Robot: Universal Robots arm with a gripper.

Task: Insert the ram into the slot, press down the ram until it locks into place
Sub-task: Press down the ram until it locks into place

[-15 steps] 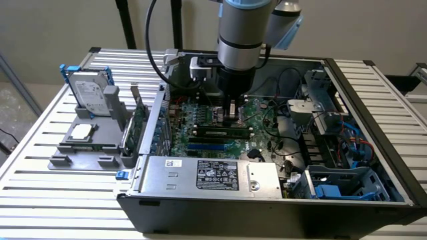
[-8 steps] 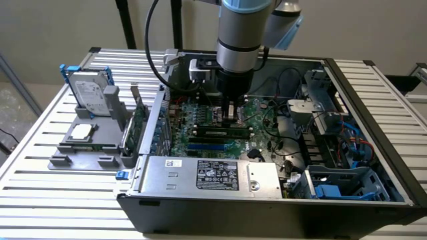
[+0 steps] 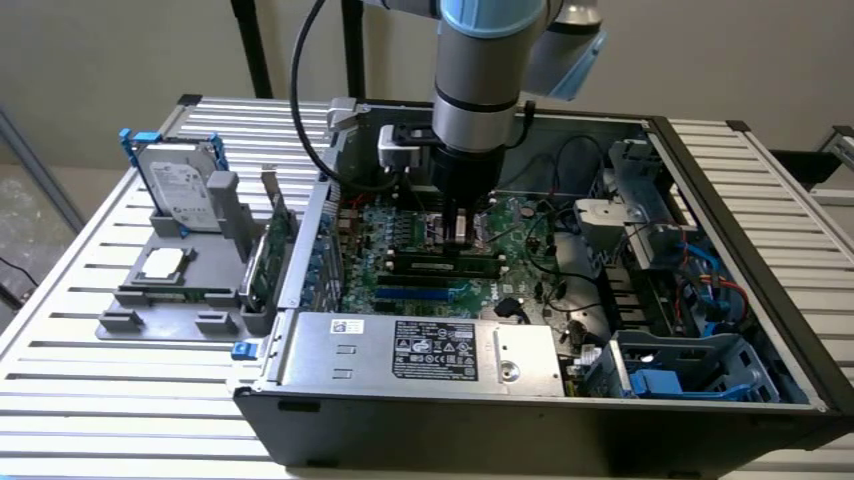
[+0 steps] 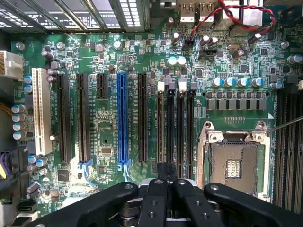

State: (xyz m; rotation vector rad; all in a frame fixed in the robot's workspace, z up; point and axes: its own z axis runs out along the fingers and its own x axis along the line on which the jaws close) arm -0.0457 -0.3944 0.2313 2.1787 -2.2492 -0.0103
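The ram (image 3: 441,266), a thin green stick with dark chips, stands on edge in one of the black memory slots on the motherboard inside the open computer case. My gripper (image 3: 462,245) comes straight down from above and hangs just over the ram, nearer the end on the exterior view's right. I cannot tell whether it touches the ram. In the wrist view my gripper (image 4: 166,172) is shut, its fingers (image 4: 154,198) pressed together at the near end of the parallel black slots (image 4: 175,132) with white end clips. The ram's top edge is hard to tell apart from these slots there.
A blue slot (image 4: 122,118) runs beside the black ones, and the bare processor socket (image 4: 234,165) lies on their other side. The power supply (image 3: 427,350), a drive cage (image 3: 681,365) and loose cables (image 3: 574,300) crowd the case. A hard drive (image 3: 180,185) stands outside on the slatted table.
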